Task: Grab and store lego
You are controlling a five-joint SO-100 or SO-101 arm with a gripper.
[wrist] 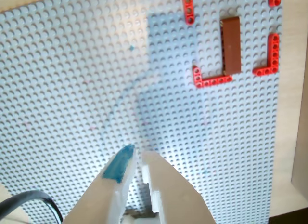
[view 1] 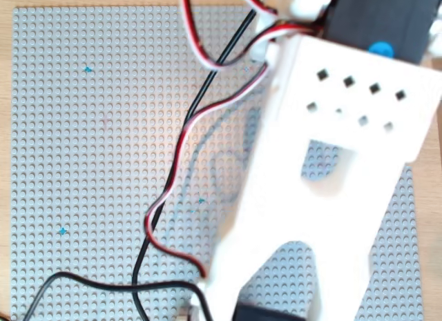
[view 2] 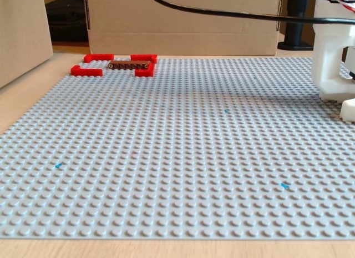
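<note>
In the wrist view we see the end effector (wrist: 139, 154) with its two white fingers nearly together, only a thin gap between the tips, holding nothing; one finger carries a blue patch (wrist: 119, 164). It hangs over a bare stretch of the grey baseplate (wrist: 72, 89). The lego (wrist: 231, 45), a reddish-brown brick, lies flat on the baseplate well apart from the end effector, inside a frame of red corner pieces (wrist: 211, 78). In the fixed view we find the lego (view 2: 131, 64) at the far left corner of the baseplate, near a cardboard box (view 2: 183, 22). In the overhead view the white arm (view 1: 324, 162) and its cables (view 1: 179, 148) cover much of the baseplate, which rests on a wooden tabletop (view 1: 5, 162).
</note>
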